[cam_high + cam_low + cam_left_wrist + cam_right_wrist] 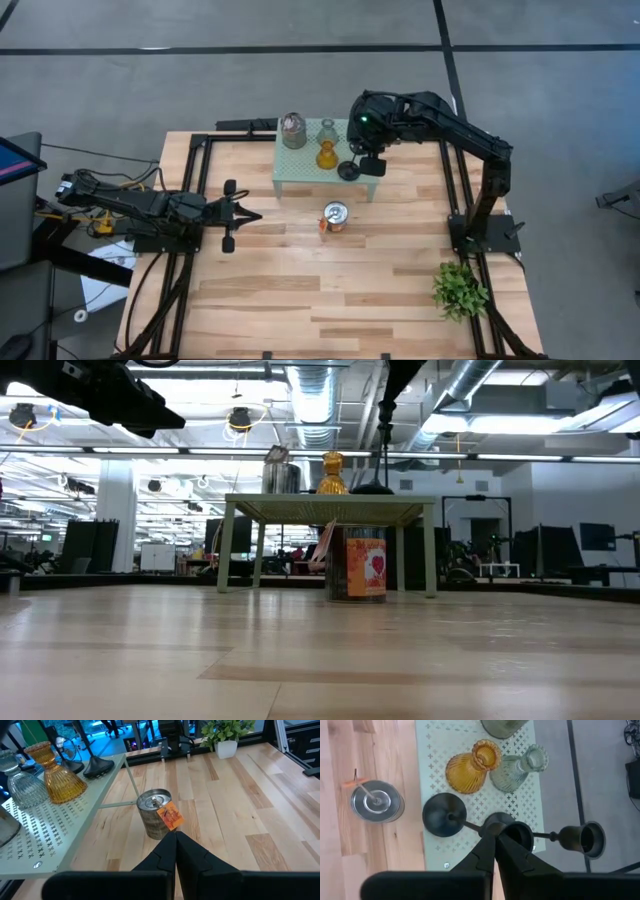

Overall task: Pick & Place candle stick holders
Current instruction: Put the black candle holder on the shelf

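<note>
The right claw (496, 836), pinched shut over the green stand (432, 775), could knock the tall black candlestick (445, 814) into the amber glass holder (470, 767).

No text can be read — the orange label (368, 572) on the tin (357, 563) stays illegible.

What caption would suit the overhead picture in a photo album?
Right gripper hovers over candle holders on a pale green stand; the orange-and-silver tin waits on the table, left gripper nearby.
</note>
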Robot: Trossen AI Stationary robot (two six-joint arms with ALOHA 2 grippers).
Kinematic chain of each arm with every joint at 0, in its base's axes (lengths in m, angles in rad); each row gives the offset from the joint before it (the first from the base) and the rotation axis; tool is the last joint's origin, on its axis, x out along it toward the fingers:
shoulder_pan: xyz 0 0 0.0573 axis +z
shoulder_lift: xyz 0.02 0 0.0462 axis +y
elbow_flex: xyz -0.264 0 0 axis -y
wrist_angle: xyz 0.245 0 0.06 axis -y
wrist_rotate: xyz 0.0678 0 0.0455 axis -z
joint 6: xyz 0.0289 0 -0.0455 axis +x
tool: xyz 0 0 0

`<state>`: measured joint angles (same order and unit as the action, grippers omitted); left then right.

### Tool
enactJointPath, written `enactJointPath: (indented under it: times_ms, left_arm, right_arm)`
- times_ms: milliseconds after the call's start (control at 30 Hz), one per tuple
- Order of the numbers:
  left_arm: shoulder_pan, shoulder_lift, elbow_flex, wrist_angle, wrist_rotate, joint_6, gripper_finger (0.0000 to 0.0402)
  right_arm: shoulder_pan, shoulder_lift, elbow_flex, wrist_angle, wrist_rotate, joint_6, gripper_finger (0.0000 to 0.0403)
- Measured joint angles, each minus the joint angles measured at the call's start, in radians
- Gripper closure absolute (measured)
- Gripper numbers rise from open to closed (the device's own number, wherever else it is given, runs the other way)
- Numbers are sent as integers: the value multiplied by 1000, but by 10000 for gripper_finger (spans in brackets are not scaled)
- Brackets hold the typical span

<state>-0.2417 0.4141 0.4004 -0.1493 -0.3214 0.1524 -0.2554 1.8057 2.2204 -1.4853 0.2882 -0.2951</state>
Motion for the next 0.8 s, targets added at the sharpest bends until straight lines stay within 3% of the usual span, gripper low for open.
enactJointPath:
  times_ms: [300, 567, 800]
  left_arm:
    - [0, 0, 0, 1, 0, 0, 394]
    - [0, 0, 0, 1, 0, 0, 394]
    - [0, 0, 0, 1, 0, 0, 394]
  right_arm:
    - [0, 0, 0, -9, 8, -15, 401]
    - [1, -3, 2, -70, 78, -16, 402]
    - [16, 0, 79, -85, 106, -37, 403]
